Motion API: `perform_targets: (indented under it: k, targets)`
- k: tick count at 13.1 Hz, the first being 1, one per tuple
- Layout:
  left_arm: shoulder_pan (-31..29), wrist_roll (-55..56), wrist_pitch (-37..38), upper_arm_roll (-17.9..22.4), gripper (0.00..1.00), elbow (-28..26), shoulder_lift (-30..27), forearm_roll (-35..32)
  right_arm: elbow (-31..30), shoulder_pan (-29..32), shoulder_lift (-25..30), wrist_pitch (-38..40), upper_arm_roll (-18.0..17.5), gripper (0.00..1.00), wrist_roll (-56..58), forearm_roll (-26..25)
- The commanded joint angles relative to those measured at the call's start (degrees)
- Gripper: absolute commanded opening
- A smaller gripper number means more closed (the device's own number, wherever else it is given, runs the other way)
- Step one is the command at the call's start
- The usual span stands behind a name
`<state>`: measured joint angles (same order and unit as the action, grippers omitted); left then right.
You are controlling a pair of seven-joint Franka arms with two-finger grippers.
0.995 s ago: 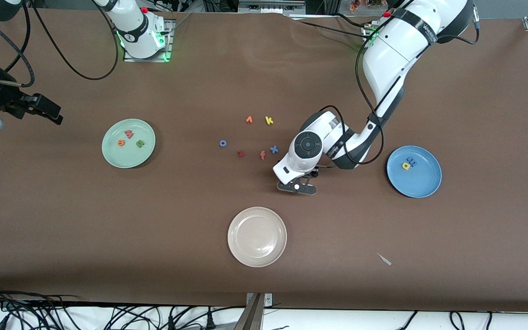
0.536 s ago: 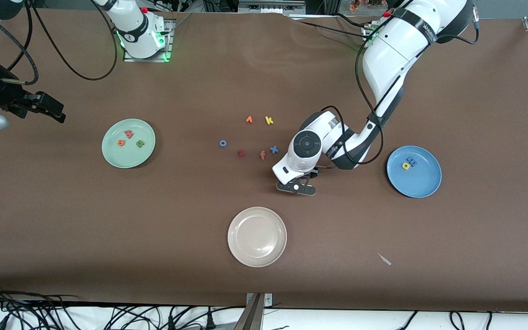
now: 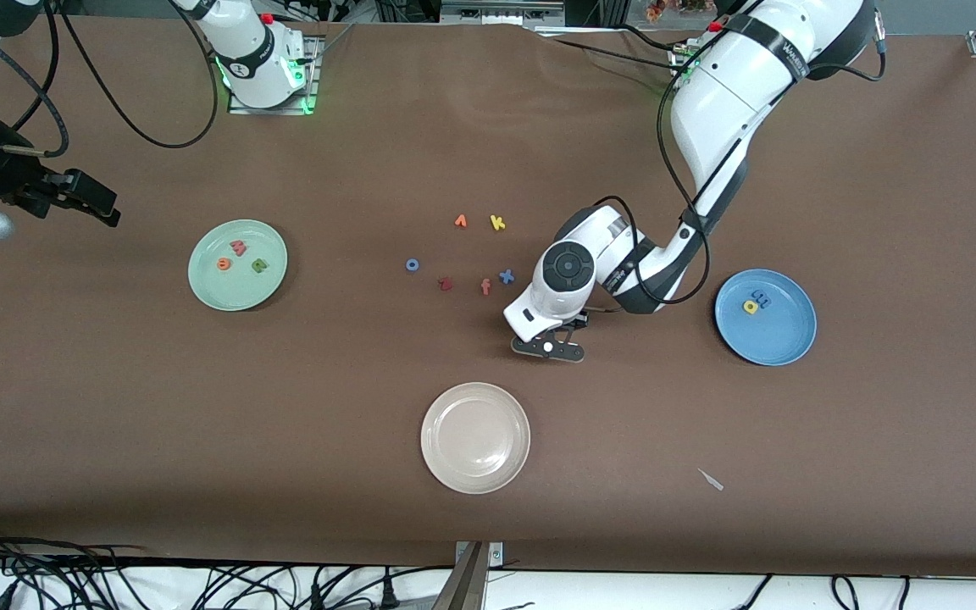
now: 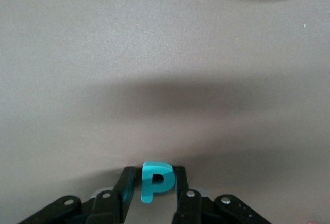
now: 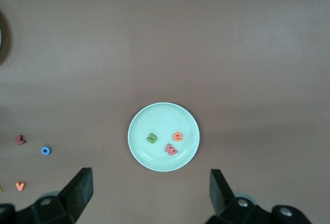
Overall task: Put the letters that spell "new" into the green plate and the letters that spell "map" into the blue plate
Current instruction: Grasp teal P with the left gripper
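right gripper (image 3: 94,207): raised at the right arm's end of the table, waiting, fingers spread wide, nothing between them.
green plate (image 3: 204,284): flat on the brown table (image 3: 285,424), near that end; holds olive "n" (image 3: 260,265), orange "e" (image 3: 223,264), pinkish-red "w" (image 3: 238,247), each lying flat, apart from one another, clear of the rim.
loose letters, mid-table: blue "o" (image 3: 412,265), dark red "z" (image 3: 445,284), orange "v" (image 3: 460,221), orange "f" (image 3: 485,286), yellow "k" (image 3: 497,222), blue "x" (image 3: 506,276); scattered, none touching.
cream plate (image 3: 475,437): nearer the front camera, bare cloth all round it.
left gripper (image 4: 154,195): low over the table just beside the loose letters, fingers drawn in on the teal "p" (image 4: 154,181); the letter's stem runs along the fingers.
blue plate (image 3: 784,339): toward the left arm's end; holds blue "m" (image 3: 762,297) and yellow "a" (image 3: 750,307), just beside each other.
small pale scrap (image 3: 711,479): near the table's front edge.
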<state>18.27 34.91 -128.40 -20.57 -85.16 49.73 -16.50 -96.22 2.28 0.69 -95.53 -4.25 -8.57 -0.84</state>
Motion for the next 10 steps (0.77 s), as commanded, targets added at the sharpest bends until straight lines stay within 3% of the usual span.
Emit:
perform_targets:
  k: [1,6,10]
  targets:
    - [0.28,0.6,-0.19,0.36,0.34,1.05,1.07,-1.34,-0.72,1.06,1.16,1.31,-0.41,1.0,0.84,1.28]
    - [-1.12,0.51,0.34,0.36,0.16,1.14,0.28,-0.73,-0.89,1.06,1.07,1.49,0.12,1.0,0.92,1.46]
    - [-6.22,-7.01,10.33,-0.52,0.12,0.71,-4.28,0.49,-0.81,0.97,1.07,1.4,-0.14,1.0,0.84,1.46]
